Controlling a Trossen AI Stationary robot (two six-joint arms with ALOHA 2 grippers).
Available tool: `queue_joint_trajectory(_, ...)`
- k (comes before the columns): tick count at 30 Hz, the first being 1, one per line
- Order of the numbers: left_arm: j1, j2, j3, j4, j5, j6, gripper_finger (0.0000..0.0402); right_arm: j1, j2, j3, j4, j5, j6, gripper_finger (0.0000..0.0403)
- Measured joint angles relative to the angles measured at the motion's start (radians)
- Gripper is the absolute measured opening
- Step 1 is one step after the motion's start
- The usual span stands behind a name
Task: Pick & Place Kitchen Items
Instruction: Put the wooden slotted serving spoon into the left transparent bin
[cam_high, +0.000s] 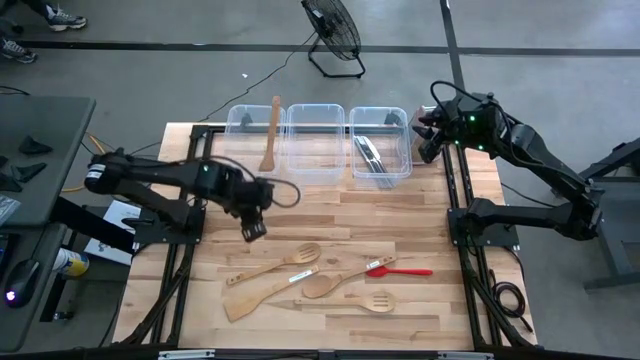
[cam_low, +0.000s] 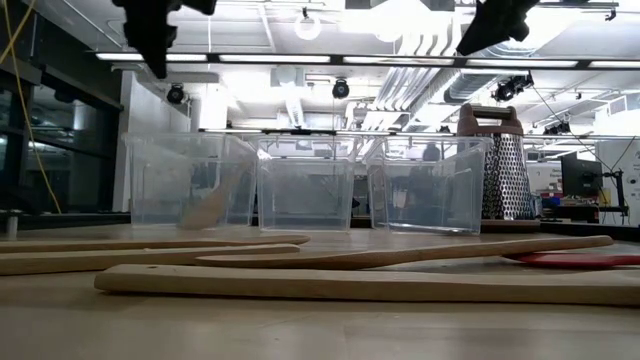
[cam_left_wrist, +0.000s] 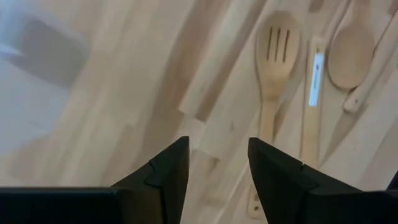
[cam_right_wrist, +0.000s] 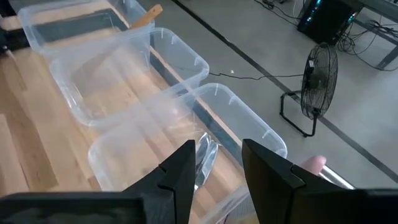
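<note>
While the left arm reaches from the table's left edge toward its middle, elbow bent, the left gripper hangs above bare wood with its jaws parted and nothing between them. Just ahead of it on the table lie a slotted wooden spoon, a flat wooden spatula, a plain wooden spoon, a slotted wooden spatula and a red spatula. One wooden spatula leans in the left clear tub; metal utensils lie in the right tub, and the middle tub stands between. The right arm is folded back at the table's far right corner, its right gripper raised beside the right tub near the box grater, jaws apart and holding nothing.
</note>
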Motion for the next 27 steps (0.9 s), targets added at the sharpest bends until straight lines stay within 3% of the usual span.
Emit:
queue_joint_trajectory(7, -0.103, 0.027, -0.105, 0.07, 0.028, -0.152, 0.0168, 0.0, 0.0, 0.0, -0.011, -0.026, -0.05, 0.0124)
queue_joint_trajectory(17, -0.203, 0.182, -0.15, 0.206, 0.086, -0.13, 0.0168, 0.0, -0.007, 0.0, -0.122, -0.04, -0.077, 0.0124)
queue_joint_trajectory(27, -0.249, 0.324, -0.15, 0.292, 0.081, -0.119, 0.0168, 0.0, -0.069, 0.0, -0.144, -0.003, -0.065, 0.0125)
